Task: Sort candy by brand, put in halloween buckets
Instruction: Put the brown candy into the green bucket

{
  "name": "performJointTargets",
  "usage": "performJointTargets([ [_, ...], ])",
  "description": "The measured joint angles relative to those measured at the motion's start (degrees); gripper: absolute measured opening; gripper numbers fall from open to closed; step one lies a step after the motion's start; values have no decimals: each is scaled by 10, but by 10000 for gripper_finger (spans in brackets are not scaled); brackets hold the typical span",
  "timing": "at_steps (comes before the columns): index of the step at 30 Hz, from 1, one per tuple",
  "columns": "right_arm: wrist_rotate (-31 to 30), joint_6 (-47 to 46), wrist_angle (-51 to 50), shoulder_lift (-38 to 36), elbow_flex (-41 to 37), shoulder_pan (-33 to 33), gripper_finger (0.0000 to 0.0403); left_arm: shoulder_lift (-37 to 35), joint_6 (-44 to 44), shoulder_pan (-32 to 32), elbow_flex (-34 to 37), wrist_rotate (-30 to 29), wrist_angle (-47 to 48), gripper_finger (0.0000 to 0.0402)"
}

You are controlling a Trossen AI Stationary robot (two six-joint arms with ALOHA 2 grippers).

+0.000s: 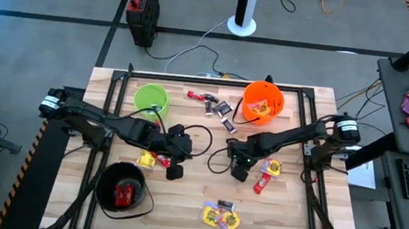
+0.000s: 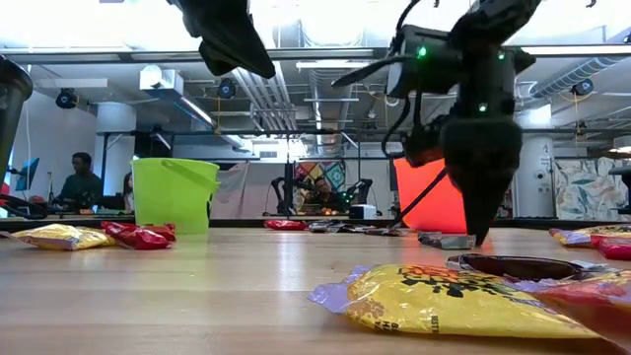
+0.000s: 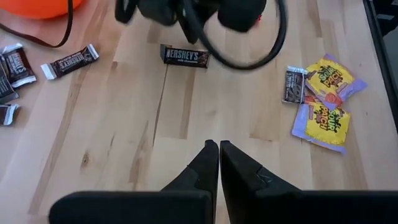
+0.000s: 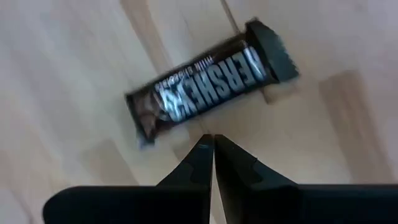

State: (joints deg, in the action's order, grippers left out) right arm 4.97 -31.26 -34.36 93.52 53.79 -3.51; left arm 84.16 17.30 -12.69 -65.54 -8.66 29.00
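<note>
One dark brown Hershey's bar in a foil wrapper (image 4: 208,92) lies flat on the wood just ahead of the right gripper (image 4: 214,146), long axis crosswise to its jaws, which are closed and empty; right arm is nearer. Left gripper (image 3: 219,152) is shut too, empty.

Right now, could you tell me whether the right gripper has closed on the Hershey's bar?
No. The right gripper is shut with its fingers together and nothing between them; the Hershey's bar lies flat on the table just beyond its tips.
</note>
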Motion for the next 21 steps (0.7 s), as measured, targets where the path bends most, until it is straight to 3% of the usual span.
performJointTargets([
  [5,11,-19,64,24,1,-5,9,0,3,0,0,-19,1,0],
  [9,21,-55,209,26,3,-4,9,0,2,0,0,-26,-2,0],
  [12,7,-60,174,7,23,8,9,0,1,0,1,-28,-5,0],
  [14,-5,-54,99,-2,38,22,9,6,-4,2,2,-28,-21,0],
  [21,54,-27,-34,-61,22,79,9,81,-50,25,6,-2,-109,0],
])
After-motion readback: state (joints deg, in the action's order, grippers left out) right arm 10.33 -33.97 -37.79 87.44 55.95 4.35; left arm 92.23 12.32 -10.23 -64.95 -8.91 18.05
